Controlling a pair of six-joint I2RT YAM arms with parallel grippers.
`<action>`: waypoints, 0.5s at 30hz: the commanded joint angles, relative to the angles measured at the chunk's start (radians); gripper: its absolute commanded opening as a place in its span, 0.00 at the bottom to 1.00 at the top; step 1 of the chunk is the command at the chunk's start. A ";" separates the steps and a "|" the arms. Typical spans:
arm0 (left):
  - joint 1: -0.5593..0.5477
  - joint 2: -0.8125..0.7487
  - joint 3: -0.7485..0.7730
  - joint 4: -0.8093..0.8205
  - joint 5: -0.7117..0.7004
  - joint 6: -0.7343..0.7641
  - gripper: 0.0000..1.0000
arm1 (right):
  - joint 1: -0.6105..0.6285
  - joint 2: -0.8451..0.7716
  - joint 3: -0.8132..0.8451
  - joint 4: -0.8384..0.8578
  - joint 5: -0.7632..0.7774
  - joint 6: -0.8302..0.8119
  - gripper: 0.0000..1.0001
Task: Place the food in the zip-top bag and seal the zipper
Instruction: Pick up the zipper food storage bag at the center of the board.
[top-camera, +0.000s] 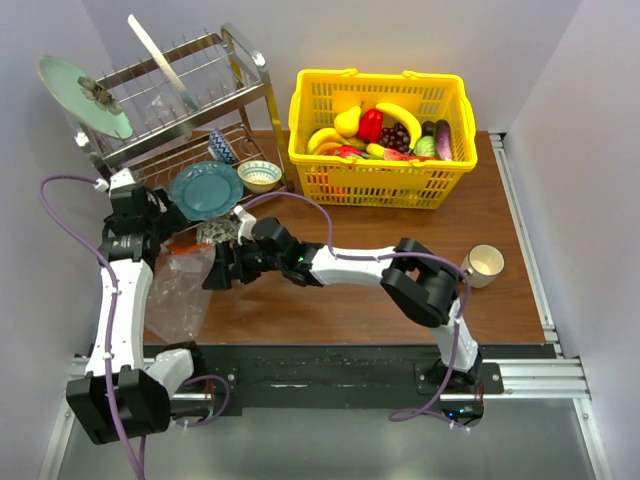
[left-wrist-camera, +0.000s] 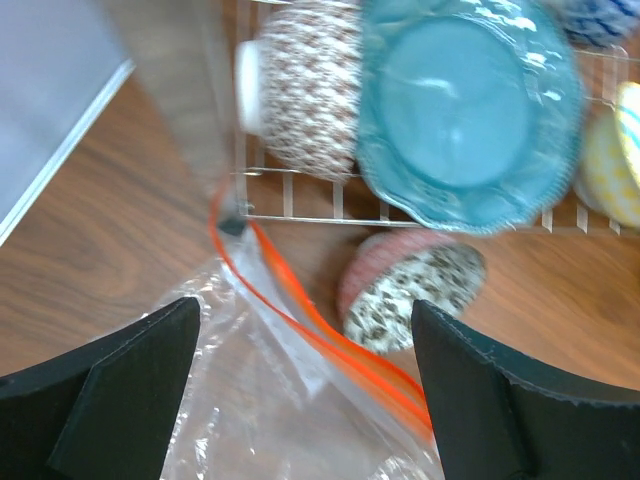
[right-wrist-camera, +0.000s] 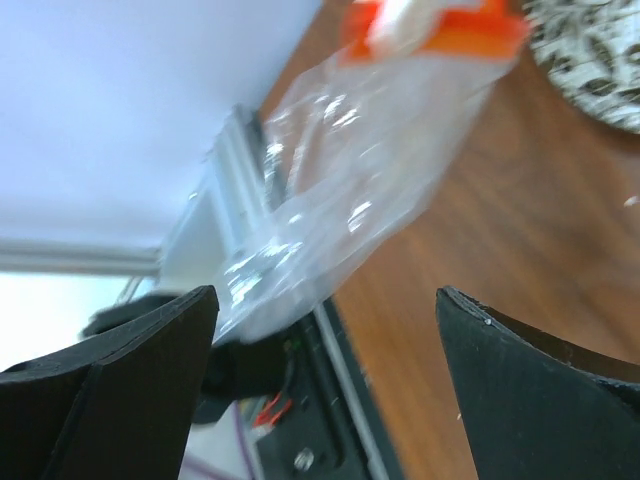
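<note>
The clear zip-top bag (top-camera: 180, 292) lies crumpled at the table's left front, and its red-orange zipper (top-camera: 186, 243) is at the far end. My left gripper (top-camera: 170, 222) is open and hovers over the bag's mouth. In the left wrist view the zipper (left-wrist-camera: 330, 340) runs diagonally between my open jaws (left-wrist-camera: 305, 312). My right gripper (top-camera: 215, 268) is open and empty beside the bag. In the right wrist view the bag (right-wrist-camera: 340, 170) lies ahead of the open jaws (right-wrist-camera: 328, 297). The food sits in the yellow basket (top-camera: 310, 150): eggplant (top-camera: 443, 138), grape bunch (top-camera: 397, 135), a red piece (top-camera: 371, 124) and a green piece (top-camera: 426, 146).
A metal dish rack (top-camera: 190, 95) stands at the back left with a teal plate (top-camera: 205, 190) and bowls (top-camera: 260, 176). A patterned bowl (left-wrist-camera: 410, 295) lies just beyond the zipper. A white cup (top-camera: 485, 264) stands at the right. The basket also holds bananas and a pear.
</note>
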 joint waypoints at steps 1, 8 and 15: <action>0.062 0.042 -0.020 0.112 -0.036 -0.036 0.92 | 0.031 0.090 0.122 -0.061 0.058 -0.006 0.91; 0.079 0.078 -0.096 0.265 -0.096 -0.080 0.92 | 0.062 0.181 0.241 -0.110 0.118 0.005 0.21; 0.093 0.112 -0.139 0.372 -0.125 -0.114 0.90 | 0.064 0.164 0.270 -0.215 0.139 -0.055 0.00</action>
